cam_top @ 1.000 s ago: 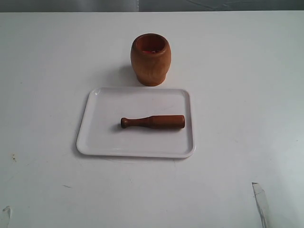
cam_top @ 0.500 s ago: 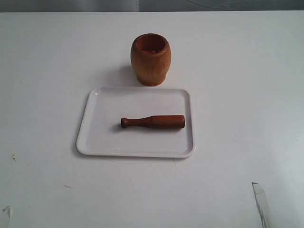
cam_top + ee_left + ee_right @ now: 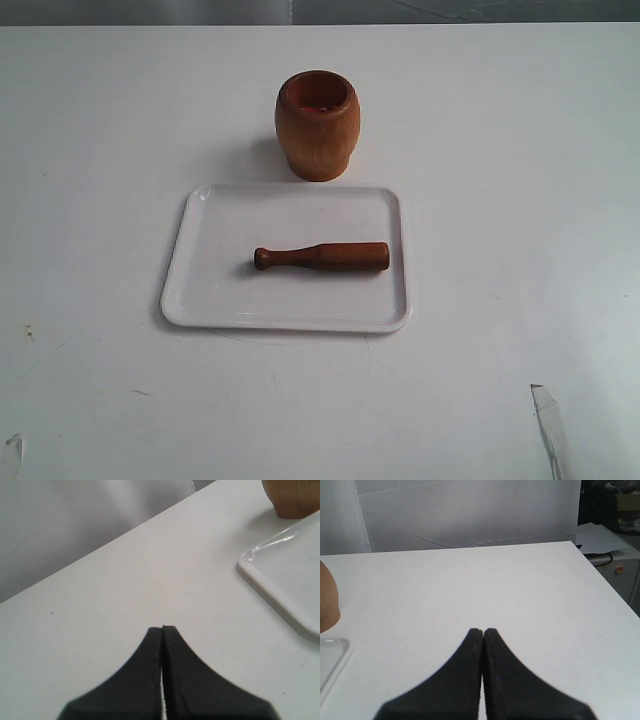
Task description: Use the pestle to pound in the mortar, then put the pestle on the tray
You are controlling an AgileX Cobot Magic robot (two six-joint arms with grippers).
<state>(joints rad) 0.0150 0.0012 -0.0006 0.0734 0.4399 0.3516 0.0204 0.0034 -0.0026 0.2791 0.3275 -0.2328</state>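
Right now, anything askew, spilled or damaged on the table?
Nothing stands out. The mortar stands upright just behind the tray, the pestle lies flat inside the tray, and nothing is spilled. Left gripper and right gripper are shut, touching nothing. Only faint specks and strips of clear tape mark the table.

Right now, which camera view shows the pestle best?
The exterior view: the pestle lies whole on the white tray, visible from knob to thick end. Neither wrist view shows it; each catches only a corner of the white tray.
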